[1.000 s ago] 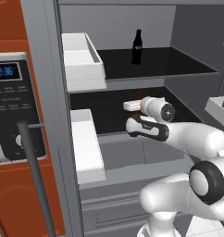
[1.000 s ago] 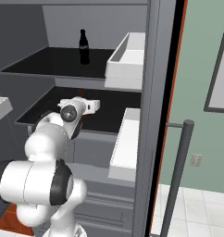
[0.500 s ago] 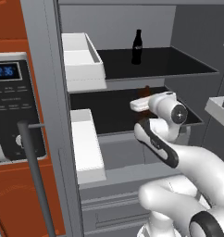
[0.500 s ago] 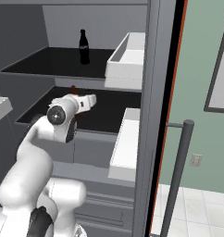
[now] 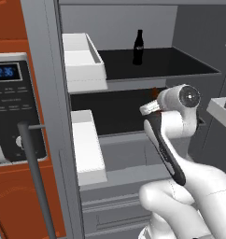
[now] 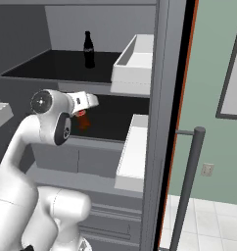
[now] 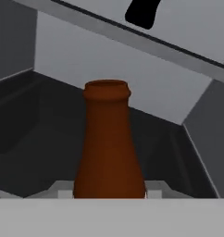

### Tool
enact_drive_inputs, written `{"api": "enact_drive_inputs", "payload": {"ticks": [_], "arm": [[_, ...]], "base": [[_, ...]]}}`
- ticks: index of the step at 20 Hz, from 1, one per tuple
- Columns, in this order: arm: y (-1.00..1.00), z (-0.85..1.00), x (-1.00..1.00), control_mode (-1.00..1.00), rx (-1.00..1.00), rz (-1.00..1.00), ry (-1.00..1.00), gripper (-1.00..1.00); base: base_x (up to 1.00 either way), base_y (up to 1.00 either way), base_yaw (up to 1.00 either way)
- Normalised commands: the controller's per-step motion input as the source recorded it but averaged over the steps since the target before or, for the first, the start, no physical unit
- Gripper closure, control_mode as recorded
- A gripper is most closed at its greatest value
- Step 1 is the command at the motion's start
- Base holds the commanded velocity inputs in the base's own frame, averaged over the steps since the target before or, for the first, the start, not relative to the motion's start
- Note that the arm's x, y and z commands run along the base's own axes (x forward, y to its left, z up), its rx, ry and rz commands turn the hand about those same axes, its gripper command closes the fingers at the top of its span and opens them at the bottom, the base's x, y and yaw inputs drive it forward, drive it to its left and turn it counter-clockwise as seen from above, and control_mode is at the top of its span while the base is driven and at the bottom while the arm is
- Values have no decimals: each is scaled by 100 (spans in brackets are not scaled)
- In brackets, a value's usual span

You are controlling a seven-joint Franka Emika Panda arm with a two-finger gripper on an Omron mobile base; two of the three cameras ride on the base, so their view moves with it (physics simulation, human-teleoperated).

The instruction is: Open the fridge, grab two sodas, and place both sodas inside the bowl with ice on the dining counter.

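The fridge (image 5: pixel 129 140) (image 6: pixel 52 152) stands open in front of me. Inside it, at the lower black shelf, my gripper (image 5: pixel 150 107) (image 6: pixel 86 102) (image 7: pixel 109 192) is shut on a red-brown soda (image 7: pixel 108 143) (image 6: pixel 83 121), whose neck rises between the fingertips in the hand view. The bottle stands upright in the hand, and only a sliver of it (image 5: pixel 154 91) peeks over the wrist in the left base view. Another soda (image 5: pixel 138 46) (image 6: pixel 89 49) (image 7: pixel 142 12), dark and narrow-necked, stands upright on the upper black shelf above the hand.
White door bins (image 5: pixel 82 58) (image 6: pixel 135 61) hang on both open doors beside the shelves. A microwave panel (image 5: pixel 14 107) in a red-brown cabinet is at the left. Vertical grey bar handles (image 5: pixel 36 182) (image 6: pixel 188 191) stand close to the base. Drawers lie below the shelves.
The hand has drawn back toward the base and up a little with the soda in it, and the forearm has turned to stand more upright. The upper bottle has not moved.
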Motion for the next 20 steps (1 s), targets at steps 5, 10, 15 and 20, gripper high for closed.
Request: {"api": "enact_drive_inputs", "payload": {"ticks": [5,10,15,20], "arm": [[-3,36,-93,-100,-7,0,15,100],[-9,23,-100,-100,0,0,9,100],[-7,3,-98,-100,0,0,1,100],[3,-14,-68,-100,-3,0,0,100]], "base": [[0,0,0],[0,0,0],[0,0,0],[0,0,0]]}}
